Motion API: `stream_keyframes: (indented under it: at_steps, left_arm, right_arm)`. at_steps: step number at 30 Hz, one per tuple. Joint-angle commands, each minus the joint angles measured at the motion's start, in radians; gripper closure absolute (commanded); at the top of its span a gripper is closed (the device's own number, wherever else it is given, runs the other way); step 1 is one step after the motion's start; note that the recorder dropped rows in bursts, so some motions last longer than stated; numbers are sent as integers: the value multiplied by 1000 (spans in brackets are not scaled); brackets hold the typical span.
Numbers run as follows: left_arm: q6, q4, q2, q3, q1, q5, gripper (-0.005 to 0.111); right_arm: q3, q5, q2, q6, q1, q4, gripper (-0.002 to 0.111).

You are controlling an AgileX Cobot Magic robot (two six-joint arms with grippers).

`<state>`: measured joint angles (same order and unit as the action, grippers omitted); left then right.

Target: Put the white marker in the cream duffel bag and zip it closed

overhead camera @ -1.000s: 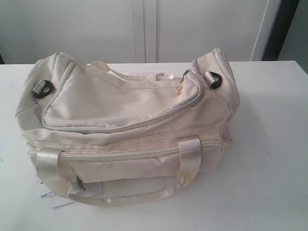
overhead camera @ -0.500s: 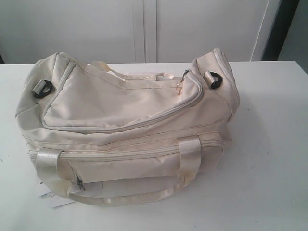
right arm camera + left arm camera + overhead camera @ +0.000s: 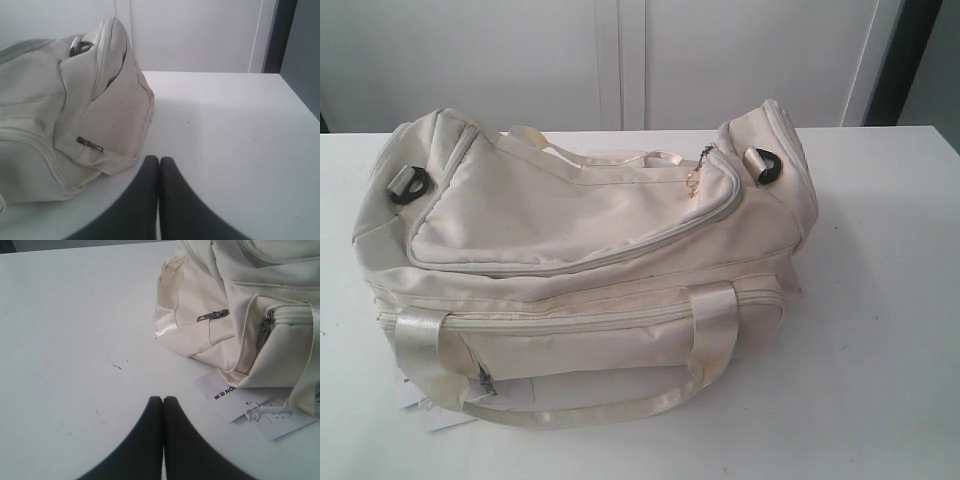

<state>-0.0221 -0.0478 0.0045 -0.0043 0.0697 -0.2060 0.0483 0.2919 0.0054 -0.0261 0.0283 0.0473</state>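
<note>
The bag (image 3: 580, 240) lies with its long axis left-right across the surface (image 3: 880, 380). The left pincer (image 3: 163, 401) and right pincer (image 3: 159, 160) are closed, empty.

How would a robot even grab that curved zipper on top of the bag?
Probably by the gold charm at the zipper's right end on the cream duffel bag, pinched from above: it hangs loose off the fabric, on the right gripper's side.

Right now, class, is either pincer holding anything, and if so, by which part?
Nothing is held. The left pincer and the right pincer are both shut on nothing, each over the table beside the bag, not touching it.
</note>
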Motion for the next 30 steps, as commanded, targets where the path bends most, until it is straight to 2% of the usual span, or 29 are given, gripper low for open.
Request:
stream_keyframes:
  at_steps: [1,30]
  left_arm:
    - [0,-9,-5,4,1,-4,107]
    - [0,-9,-5,4,1,-4,107]
  right_arm:
    - [-48,-19,-5,-5,2,4,108]
    - [-48,20,-5,3,2,4,108]
